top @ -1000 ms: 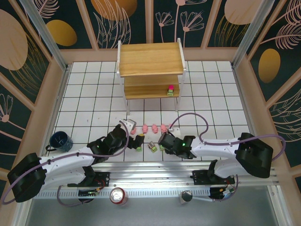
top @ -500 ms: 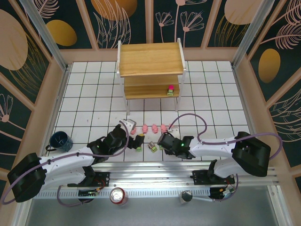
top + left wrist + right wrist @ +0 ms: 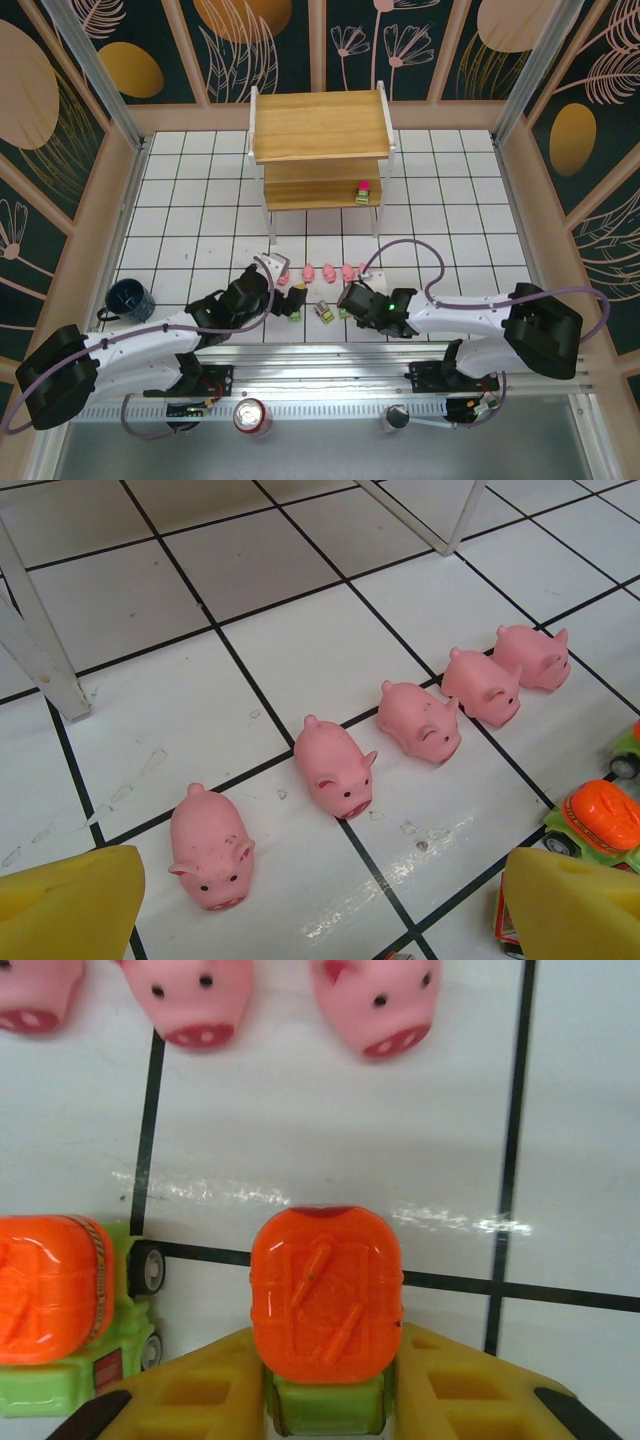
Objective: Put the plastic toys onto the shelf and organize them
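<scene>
The shelf (image 3: 320,150) stands at the back of the tiled table, with a magenta-topped toy (image 3: 362,191) on its lower board. Several pink pigs (image 3: 328,270) stand in a row in front of it. In the left wrist view the nearest pig (image 3: 210,847) lies just ahead of my left gripper (image 3: 320,920), which is open and empty above the tiles. My right gripper (image 3: 328,1400) is shut on the green base of an orange-topped toy (image 3: 326,1305), its yellow fingers (image 3: 180,1395) pressed against both sides. A second orange-topped toy (image 3: 60,1310) sits to its left.
A dark blue mug (image 3: 130,298) stands at the table's left edge. A red can (image 3: 252,417) sits on the rail near the arm bases. White shelf legs (image 3: 35,630) rise behind the pigs. More small toys (image 3: 323,311) lie between the two grippers.
My right gripper's jaws have come together on the orange-topped toy. The left arm and the pigs have not moved.
</scene>
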You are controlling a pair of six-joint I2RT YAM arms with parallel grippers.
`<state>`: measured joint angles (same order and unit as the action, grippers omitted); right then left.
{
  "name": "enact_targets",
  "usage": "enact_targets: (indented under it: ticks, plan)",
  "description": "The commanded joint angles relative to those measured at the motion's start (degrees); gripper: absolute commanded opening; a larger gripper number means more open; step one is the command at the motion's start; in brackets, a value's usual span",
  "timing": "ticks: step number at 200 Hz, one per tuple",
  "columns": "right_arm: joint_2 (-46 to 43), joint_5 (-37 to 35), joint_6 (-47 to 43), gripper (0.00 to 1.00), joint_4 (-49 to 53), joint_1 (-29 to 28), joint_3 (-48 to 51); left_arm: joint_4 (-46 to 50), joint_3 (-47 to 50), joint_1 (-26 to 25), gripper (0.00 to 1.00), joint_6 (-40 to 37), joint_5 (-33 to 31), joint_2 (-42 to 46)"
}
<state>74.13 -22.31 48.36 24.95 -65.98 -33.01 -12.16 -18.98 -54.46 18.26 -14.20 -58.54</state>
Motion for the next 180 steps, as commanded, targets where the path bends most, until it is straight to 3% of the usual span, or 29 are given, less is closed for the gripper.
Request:
enact_targets:
  ticks: [1, 67, 123, 180]
  plan:
    - [-3.0, -5.5, 1.3, 0.29, 6.7, 0.4, -4.4, -0.4, 0.3, -0.5, 0.92, 0.2, -0.9, 0.2]
    - [-3.8, -12.2, -0.9, 0.28, 12.9, 3.0, -16.5, -1.2, 0.6, -0.5, 0.92, -0.3, 0.3, 0.7]
    - [-3.4, -10.2, -8.0, 0.28, 5.9, 11.0, -23.2, -1.4, 0.3, -0.5, 0.92, -0.7, -0.5, -0.2]
    - [2.1, -9.4, -14.9, 0.28, 2.6, 15.1, -32.3, -1.5, 1.1, -0.5, 0.93, 0.0, -1.9, 1.7]
